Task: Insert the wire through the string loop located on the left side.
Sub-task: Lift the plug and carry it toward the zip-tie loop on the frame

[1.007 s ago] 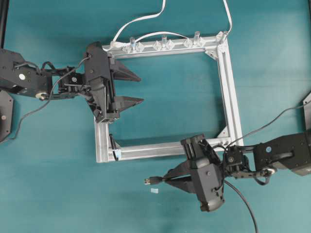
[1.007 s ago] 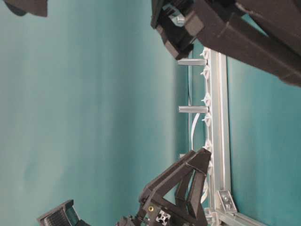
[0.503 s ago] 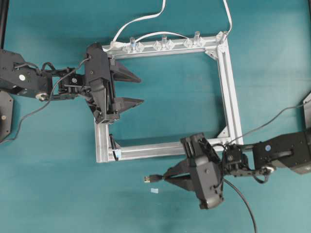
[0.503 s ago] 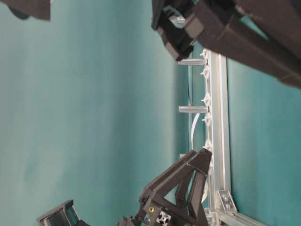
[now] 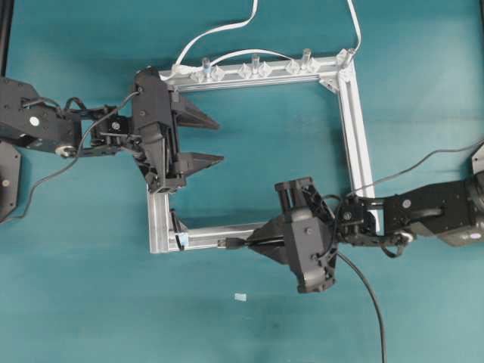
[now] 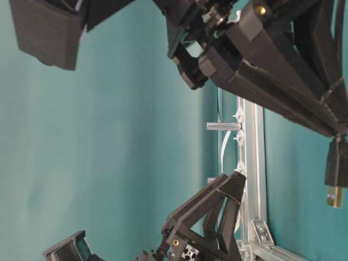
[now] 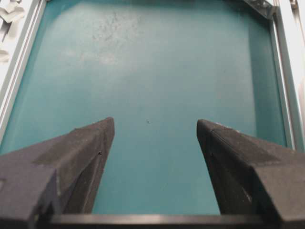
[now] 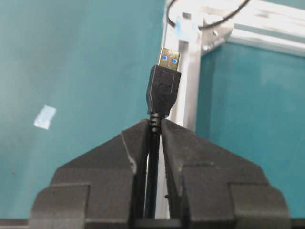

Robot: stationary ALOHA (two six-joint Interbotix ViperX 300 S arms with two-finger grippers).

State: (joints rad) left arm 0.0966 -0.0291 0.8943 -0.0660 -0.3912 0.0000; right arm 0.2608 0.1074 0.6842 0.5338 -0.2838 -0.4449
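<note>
Right gripper [image 5: 253,240] clenched on the wire [image 8: 164,86], pinching the cable just behind the plug so the metal tip sticks out ahead of the fingertips, probably gripped that close to keep the tip stiff for aiming. Largest first: silver frame [image 5: 355,128] lies flat on the teal table [image 5: 423,60], square, open in the middle. Left gripper [image 5: 212,140] sits over the frame's left rail, jaws spread wide, nothing between them; left wrist view shows only bare teal surface between the pads [image 7: 76,157], touching nothing. Looks parked there on standby, maybe to take the plug once it's through. Right gripper is over the front rail, pointing left along it, so the plug lines up with the rail. Wire trails back off the right arm and down out of the overhead view. White cables [image 5: 219,30] run off the far rail past the clear clips [image 5: 253,69], not part of this. String loop [image 5: 176,224] stands at the front-left corner of the frame, blue mark [image 5: 181,240] at its base; in the right wrist view the loop [image 8: 190,16] is ahead of the plug tip, near but apart, not yet entered. Small pale scrap [image 5: 240,296] lies on the table in front of the frame.
</note>
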